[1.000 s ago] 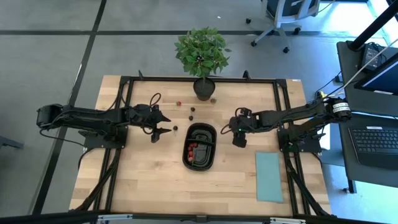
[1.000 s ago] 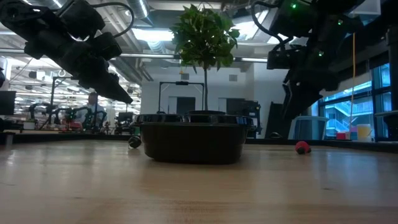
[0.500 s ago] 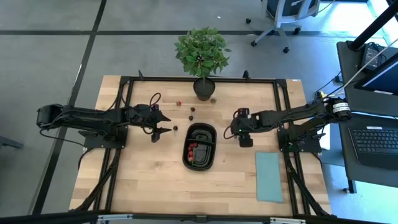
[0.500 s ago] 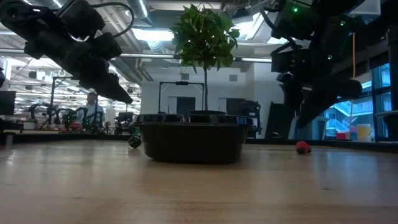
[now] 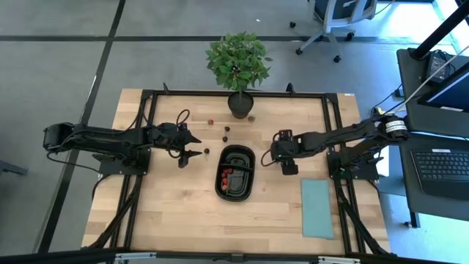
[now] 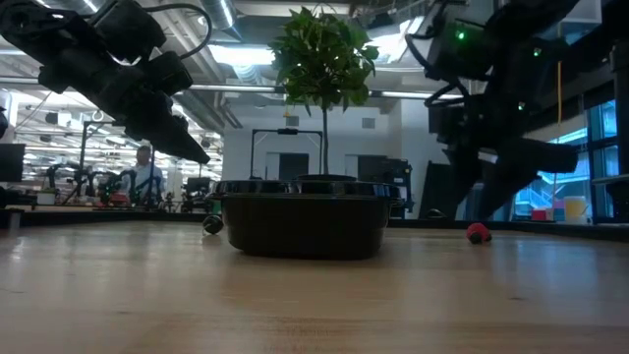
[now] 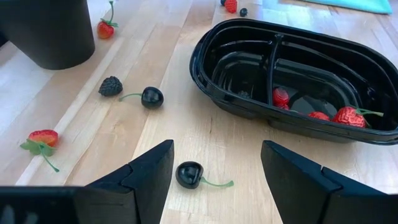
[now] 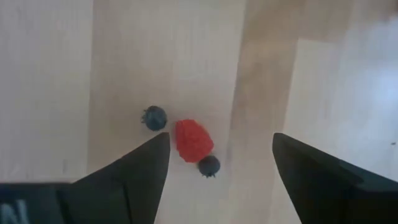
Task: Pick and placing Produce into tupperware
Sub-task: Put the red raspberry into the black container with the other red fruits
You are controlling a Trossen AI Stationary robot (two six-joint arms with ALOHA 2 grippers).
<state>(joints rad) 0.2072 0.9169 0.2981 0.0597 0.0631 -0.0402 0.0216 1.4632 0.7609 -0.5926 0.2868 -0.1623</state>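
Shifting slightly toward the tupperware since a second ago, the right gripper hangs with spread fingers over a red raspberry and two blueberries. The left gripper, unmoved, stands spread above a dark cherry; strawberries lie in the tray.

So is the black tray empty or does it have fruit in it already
Partly filled. The black tray holds a few red pieces in one compartment; the other compartment looks empty.

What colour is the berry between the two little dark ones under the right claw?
Bright red raspberry, seen best in the right wrist view.
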